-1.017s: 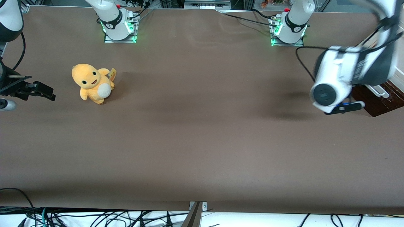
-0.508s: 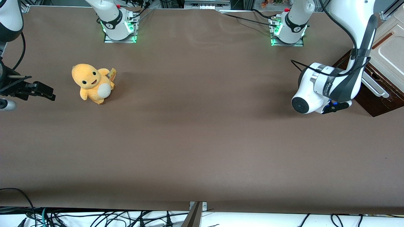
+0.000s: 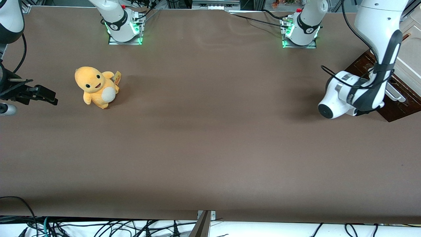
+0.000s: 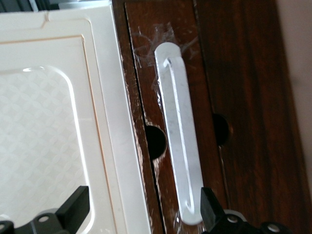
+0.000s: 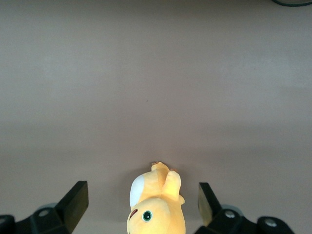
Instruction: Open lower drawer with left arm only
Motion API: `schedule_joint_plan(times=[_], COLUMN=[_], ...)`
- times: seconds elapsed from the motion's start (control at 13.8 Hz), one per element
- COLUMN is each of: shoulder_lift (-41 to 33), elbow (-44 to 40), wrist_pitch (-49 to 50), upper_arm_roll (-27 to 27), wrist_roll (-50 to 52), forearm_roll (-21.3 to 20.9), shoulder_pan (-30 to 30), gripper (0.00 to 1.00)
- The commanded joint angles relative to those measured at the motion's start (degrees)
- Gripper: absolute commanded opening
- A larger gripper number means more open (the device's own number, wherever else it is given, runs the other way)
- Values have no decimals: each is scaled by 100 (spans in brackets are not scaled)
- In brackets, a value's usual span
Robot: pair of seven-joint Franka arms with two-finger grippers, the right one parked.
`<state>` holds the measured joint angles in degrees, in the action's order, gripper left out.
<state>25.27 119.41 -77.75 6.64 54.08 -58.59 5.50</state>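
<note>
The small cabinet (image 3: 409,62) stands at the working arm's end of the table, with a cream-white top panel (image 4: 53,122) and dark-brown drawer fronts. A pale silver bar handle (image 4: 178,131) lies along one brown front. The brown panel nearest the tabletop (image 4: 253,97) looks like the lower drawer, and it appears shut. My left gripper (image 4: 141,209) is open, in front of the cabinet. One fingertip (image 4: 209,204) is beside the handle's end, the other fingertip (image 4: 73,207) is over the white panel. In the front view the white wrist (image 3: 350,98) hides the gripper, and the handle (image 3: 394,93) shows just past it.
A yellow plush toy (image 3: 97,87) sits toward the parked arm's end of the table. Two green-lit arm bases (image 3: 297,33) stand along the edge farthest from the front camera. Cables lie below the table's near edge.
The left arm's wrist stayed by the cabinet, moving lower and sideways. Its forearm now stands more upright over the drawer fronts.
</note>
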Motion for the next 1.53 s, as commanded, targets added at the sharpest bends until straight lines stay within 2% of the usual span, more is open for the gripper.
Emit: schedule_joint_plan(times=[0.0,0.22,0.44,0.51,0.65,0.8,1.09,1.31,1.45], shoulder_lift=[153,320,478,514,636,742,804,804,813], elbow=[205,250,258,259,259,267,267,259,259], wrist_pitch=[-21,-38,-38,-38,-29,-21,-12,-12,-21], upper_arm_roll=[57,57,57,57,48,48,39,40,40], wrist_roll=[672,876,1113,1148,1201,1429,1553,1553,1553], forearm_roll=[-371,-670,-706,-724,-899,-1005,-1014,-1014,-1040], shoulder_pan=[4,108,162,162,162,171,206,215,215], gripper=[100,100,99,92,65,47,36,33,25])
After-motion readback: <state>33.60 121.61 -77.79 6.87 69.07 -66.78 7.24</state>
